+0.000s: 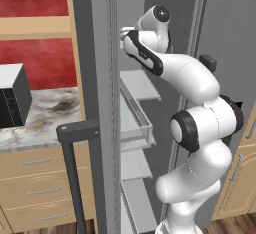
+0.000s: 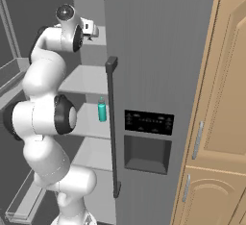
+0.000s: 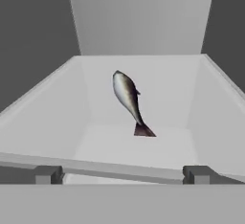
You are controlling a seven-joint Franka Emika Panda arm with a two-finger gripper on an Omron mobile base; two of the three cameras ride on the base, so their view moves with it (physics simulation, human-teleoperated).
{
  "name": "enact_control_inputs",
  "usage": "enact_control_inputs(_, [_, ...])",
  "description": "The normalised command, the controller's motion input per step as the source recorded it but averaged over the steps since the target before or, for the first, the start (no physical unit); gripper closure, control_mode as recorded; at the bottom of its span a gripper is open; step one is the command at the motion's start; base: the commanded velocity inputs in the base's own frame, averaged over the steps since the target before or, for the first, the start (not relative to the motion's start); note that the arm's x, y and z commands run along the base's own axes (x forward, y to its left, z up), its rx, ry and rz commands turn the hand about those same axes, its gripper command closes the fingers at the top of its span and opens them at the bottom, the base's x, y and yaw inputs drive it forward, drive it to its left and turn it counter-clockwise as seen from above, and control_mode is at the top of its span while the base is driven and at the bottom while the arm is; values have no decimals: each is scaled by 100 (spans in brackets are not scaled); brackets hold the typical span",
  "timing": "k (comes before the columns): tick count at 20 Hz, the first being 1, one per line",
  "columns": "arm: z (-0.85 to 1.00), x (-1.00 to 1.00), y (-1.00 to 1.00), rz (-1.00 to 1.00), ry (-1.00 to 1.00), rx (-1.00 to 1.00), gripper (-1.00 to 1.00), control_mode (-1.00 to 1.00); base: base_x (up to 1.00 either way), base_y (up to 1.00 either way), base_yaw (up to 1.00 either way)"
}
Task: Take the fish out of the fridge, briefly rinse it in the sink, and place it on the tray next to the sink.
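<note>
left base view: at centre left the open door of the fridge (image 1: 95,78) stands edge-on, its dark handle (image 1: 75,148) at lower left; the arm (image 1: 195,123) rises from the lower right and bends toward the upper centre, reaching in above the white shelves.

right base view: at upper left the wrist enters the fridge (image 2: 153,36); a teal bottle (image 2: 102,109) stands on a shelf at centre left.

hand view: the fish (image 3: 128,99) lies at the frame centre on a white shelf (image 3: 57,117) with raised sides, tail toward lower right. the gripper (image 3: 122,174) has its tips at the bottom edge, spread wide and holding nothing, well short of the fish.

the step in hand appears to be the approach. it would go best with the tips straddling the thin body crosswise, lowering to the shelf before closing.
</note>
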Motion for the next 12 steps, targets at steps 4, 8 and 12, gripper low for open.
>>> enact_control_inputs(4, [-6, 39, 0, 0, 0, 0, -100, -100, 0, 0, 0])
enact_control_inputs(8, [0, 57, 0, 0, 0, 0, -100, -100, 0, 0, 0])
enact_control_inputs(12, [-2, 57, 0, 0, 2, 0, -100, -100, 0, 0, 0])
